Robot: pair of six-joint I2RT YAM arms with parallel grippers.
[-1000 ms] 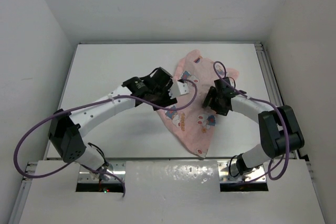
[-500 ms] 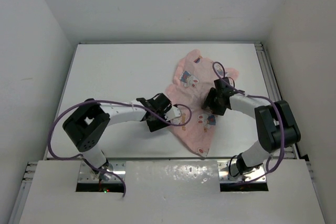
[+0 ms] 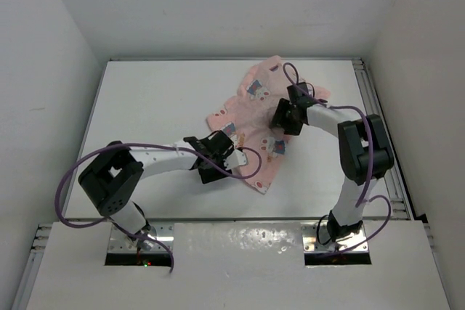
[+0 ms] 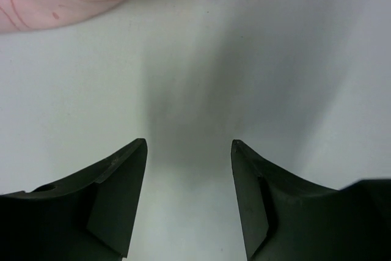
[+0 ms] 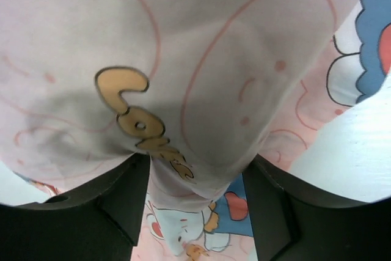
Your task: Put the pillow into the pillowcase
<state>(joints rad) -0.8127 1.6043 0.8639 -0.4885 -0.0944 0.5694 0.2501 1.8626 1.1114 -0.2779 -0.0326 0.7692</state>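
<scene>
Smooth white table point(image 3: 152, 99); thin pink pillowcase point(image 3: 254, 115) crumpled, pinched by right hand point(image 5: 197, 164).

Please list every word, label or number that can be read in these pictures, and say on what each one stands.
"Love": tan script letters printed on the pillowcase, seen in the right wrist view.
Any other text on its prints in the top view: too small to read.
</scene>
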